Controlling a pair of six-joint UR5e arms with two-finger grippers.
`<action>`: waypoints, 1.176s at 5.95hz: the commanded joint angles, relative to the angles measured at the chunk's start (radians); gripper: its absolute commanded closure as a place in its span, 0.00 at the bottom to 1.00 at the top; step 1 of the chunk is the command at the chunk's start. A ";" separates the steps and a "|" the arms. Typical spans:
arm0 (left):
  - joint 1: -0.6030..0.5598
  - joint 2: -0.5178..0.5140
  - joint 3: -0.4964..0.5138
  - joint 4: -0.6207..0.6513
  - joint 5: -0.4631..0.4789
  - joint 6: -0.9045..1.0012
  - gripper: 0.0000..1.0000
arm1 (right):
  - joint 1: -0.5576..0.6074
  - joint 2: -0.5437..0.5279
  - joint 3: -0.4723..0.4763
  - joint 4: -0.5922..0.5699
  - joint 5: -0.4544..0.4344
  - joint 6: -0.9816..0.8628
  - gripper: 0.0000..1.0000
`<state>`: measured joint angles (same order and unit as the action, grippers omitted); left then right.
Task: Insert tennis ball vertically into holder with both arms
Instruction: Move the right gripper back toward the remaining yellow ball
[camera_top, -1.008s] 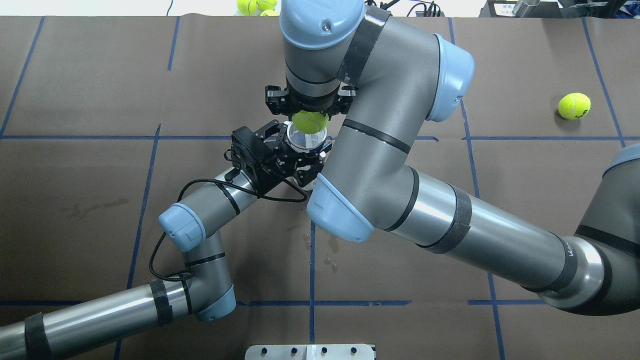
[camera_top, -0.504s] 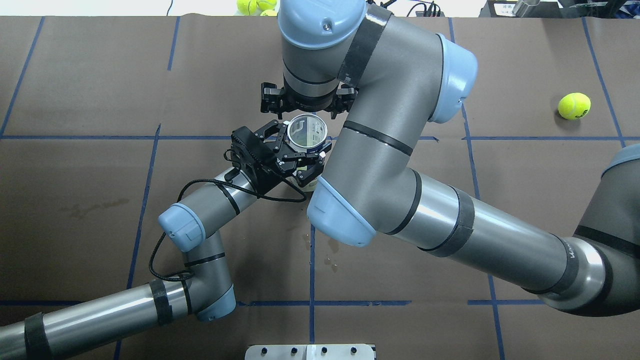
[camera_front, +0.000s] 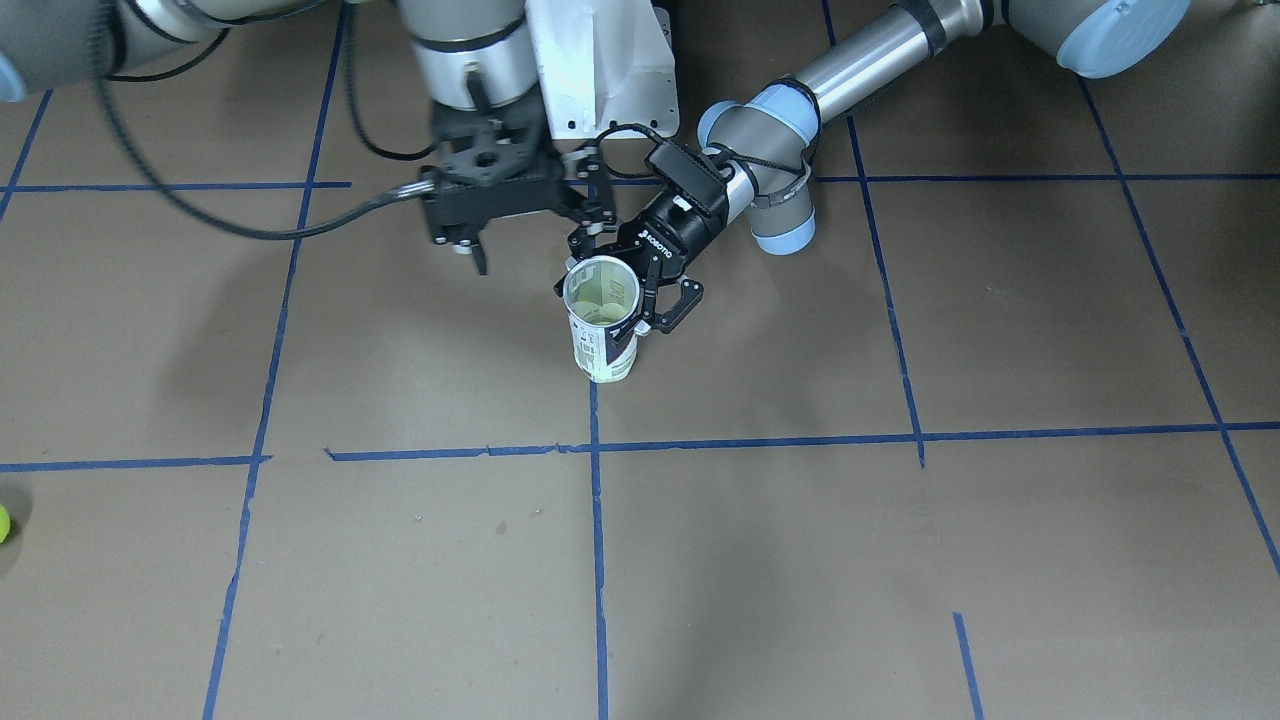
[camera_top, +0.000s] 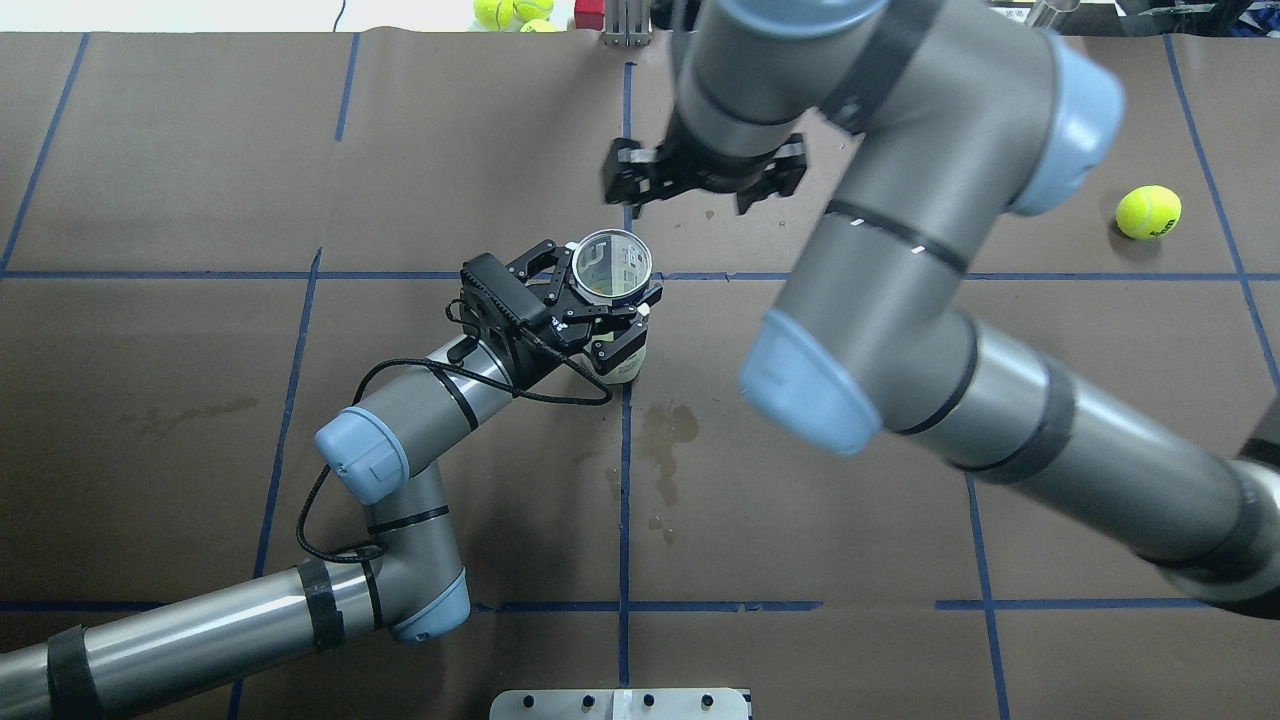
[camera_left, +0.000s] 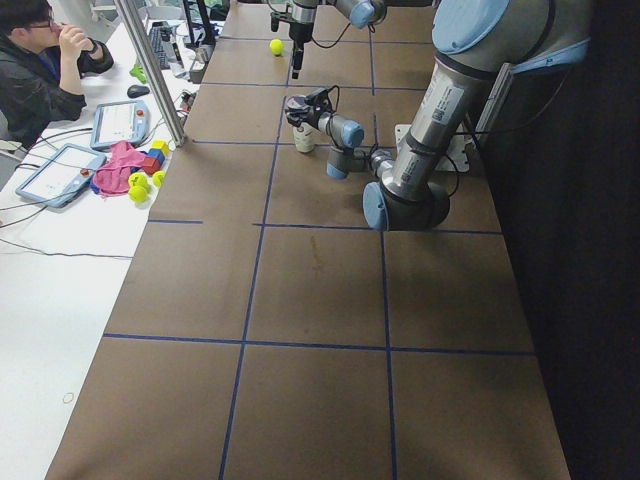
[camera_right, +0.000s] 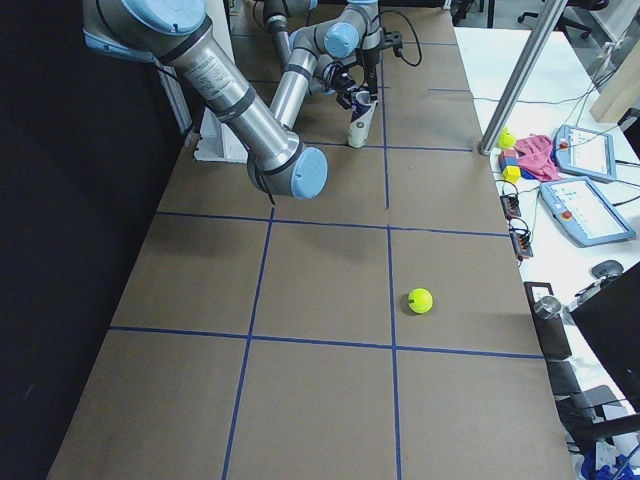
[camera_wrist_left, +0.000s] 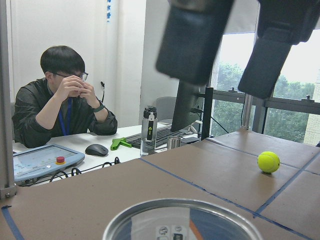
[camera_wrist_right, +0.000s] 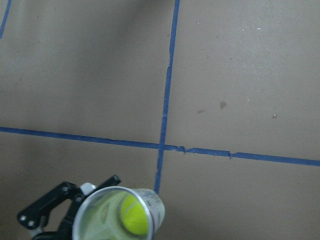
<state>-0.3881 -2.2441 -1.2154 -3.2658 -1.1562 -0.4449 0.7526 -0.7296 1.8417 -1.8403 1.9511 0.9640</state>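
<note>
The holder (camera_top: 612, 266), a clear can with a white and navy label, stands upright near the table's middle. My left gripper (camera_top: 603, 292) is shut on the holder below its metal rim. It also shows in the front view (camera_front: 625, 285), gripping the holder (camera_front: 601, 325). The right wrist view looks down into the holder (camera_wrist_right: 107, 220) and shows a yellow tennis ball (camera_wrist_right: 134, 216) inside. My right gripper (camera_top: 697, 185) is open and empty, raised beyond and to the right of the holder. In the left wrist view its fingers (camera_wrist_left: 195, 40) hang above the holder's rim (camera_wrist_left: 180, 212).
A loose tennis ball (camera_top: 1148, 212) lies at the far right. More balls (camera_top: 510, 12) sit past the table's far edge. The white pedestal base (camera_top: 620, 703) is at the near edge. An operator (camera_left: 40, 70) sits at a side desk by a metal post (camera_left: 150, 70).
My right gripper let go of the tennis ball, which dropped into the holder. It then swung away to the right, open and empty. My left gripper kept hold of the holder.
</note>
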 joint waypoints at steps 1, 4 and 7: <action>0.000 0.003 -0.001 -0.002 0.001 0.000 0.13 | 0.142 -0.115 0.037 -0.007 0.113 -0.210 0.01; 0.000 0.009 -0.015 -0.003 0.000 0.002 0.13 | 0.339 -0.285 0.031 -0.007 0.178 -0.625 0.01; 0.000 0.012 -0.030 -0.003 0.000 0.002 0.13 | 0.434 -0.401 -0.077 0.100 0.193 -0.888 0.01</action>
<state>-0.3881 -2.2323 -1.2430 -3.2689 -1.1566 -0.4434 1.1582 -1.1057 1.8227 -1.8020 2.1407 0.1404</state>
